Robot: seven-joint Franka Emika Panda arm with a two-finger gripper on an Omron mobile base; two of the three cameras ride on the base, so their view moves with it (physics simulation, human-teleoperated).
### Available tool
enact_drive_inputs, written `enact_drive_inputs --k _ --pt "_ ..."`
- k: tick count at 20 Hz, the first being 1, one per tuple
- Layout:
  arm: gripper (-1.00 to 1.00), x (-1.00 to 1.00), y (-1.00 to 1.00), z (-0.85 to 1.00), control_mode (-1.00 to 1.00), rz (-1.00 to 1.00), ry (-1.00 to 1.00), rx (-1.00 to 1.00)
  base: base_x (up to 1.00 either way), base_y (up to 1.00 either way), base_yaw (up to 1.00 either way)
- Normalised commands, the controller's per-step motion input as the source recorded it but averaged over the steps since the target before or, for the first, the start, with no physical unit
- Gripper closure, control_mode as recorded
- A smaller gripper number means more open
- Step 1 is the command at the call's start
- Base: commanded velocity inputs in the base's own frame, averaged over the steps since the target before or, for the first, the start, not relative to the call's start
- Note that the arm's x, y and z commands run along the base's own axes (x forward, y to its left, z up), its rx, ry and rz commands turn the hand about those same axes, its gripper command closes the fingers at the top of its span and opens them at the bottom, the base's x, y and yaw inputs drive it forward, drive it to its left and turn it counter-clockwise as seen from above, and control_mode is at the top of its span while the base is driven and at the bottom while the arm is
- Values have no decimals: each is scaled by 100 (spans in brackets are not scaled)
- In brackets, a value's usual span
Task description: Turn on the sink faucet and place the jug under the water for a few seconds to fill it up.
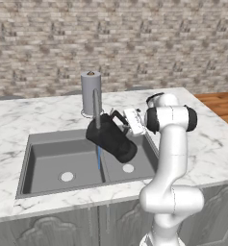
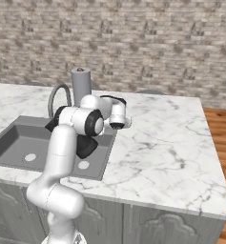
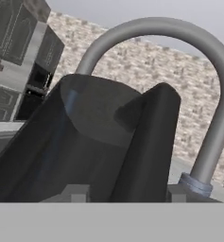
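The black jug (image 1: 111, 140) hangs tilted over the sink's (image 1: 50, 156) centre divider, its mouth up and to the left. My gripper (image 1: 124, 120) is shut on the jug's loop handle (image 3: 146, 142), which lies between the fingertips (image 3: 75, 194) in the hand view. The grey faucet (image 1: 96, 109) comes down at the jug's mouth, and its arch (image 3: 156, 28) curves over the jug (image 3: 85, 137). A thin blue stream of water (image 1: 99, 161) shows below the jug, falling toward the divider. In the right base view the arm hides most of the jug (image 2: 87, 147) beside the faucet (image 2: 56, 95).
A grey paper-towel roll (image 1: 91, 89) stands on the marble counter (image 1: 202, 144) just behind the faucet. Each basin has a pale round drain (image 1: 67, 177). A brick wall closes the back, and wood floor (image 1: 221, 103) lies past the counter's right end.
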Motion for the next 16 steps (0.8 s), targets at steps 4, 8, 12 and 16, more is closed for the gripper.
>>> enact_drive_inputs --k 4,8,12,16 --pt "100 -42 -27 -42 -100 12 -20 2 0 0 0" --pt "100 -57 -14 -19 -100 6 -15 0 0 0 0" --pt "100 -22 1 0 -100 -2 -2 1 0 0 0" --pt "100 0 1 9 -100 -13 10 3 0 0 0"
